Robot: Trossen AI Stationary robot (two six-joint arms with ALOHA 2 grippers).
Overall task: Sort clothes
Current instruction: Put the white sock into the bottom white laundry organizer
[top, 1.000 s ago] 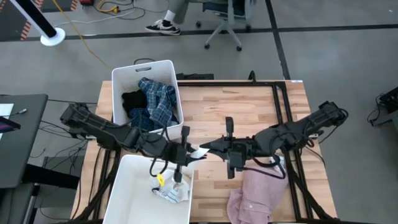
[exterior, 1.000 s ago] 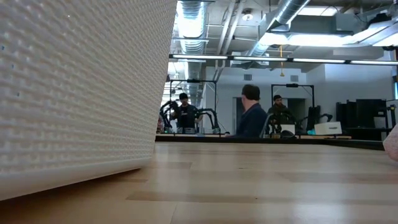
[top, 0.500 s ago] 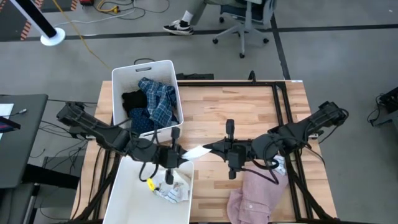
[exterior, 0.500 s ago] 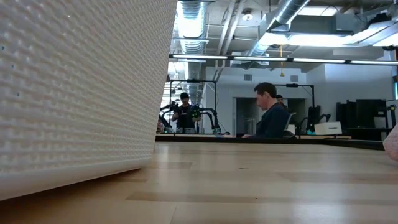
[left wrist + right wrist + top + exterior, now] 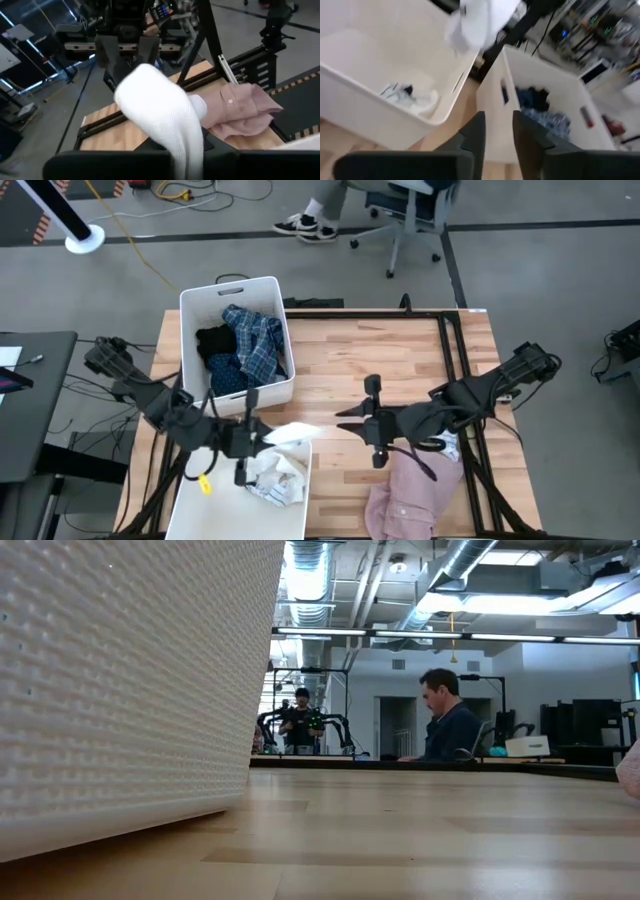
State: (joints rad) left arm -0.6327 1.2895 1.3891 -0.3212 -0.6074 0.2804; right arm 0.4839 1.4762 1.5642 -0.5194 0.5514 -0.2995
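Note:
My left gripper (image 5: 258, 437) is shut on a small white sock (image 5: 287, 433) above the far right corner of the near white bin (image 5: 190, 505). The sock fills the middle of the left wrist view (image 5: 160, 105). My right gripper (image 5: 345, 418) is open and empty over the table's middle, pointing at the sock from a short way off. A pink shirt (image 5: 405, 495) lies crumpled on the table below the right arm. The blue plaid shirt (image 5: 255, 340) and black top (image 5: 212, 340) lie in the far bin (image 5: 232, 288). More white socks (image 5: 275, 480) lie in the near bin. My left gripper pinches one end of the sock (image 5: 186, 144) between its two fingers. The fingers are about level and point toward the table's right edge. The rest of the sock sticks out past the fingertips, lifted clear above the bin's rim.
The two white bins stand at the table's left, the far one full of dark clothes. A yellow tag (image 5: 205, 483) hangs from the left arm over the near bin. Bare wood shows at the table's far right. People sit at desks beyond the table.
My left gripper has drawn back toward the table's left edge, carrying the sock with it. The sock's free end, which reached my right gripper's fingertips a second ago, now stands apart from them. My right gripper has drawn back slightly toward the right.

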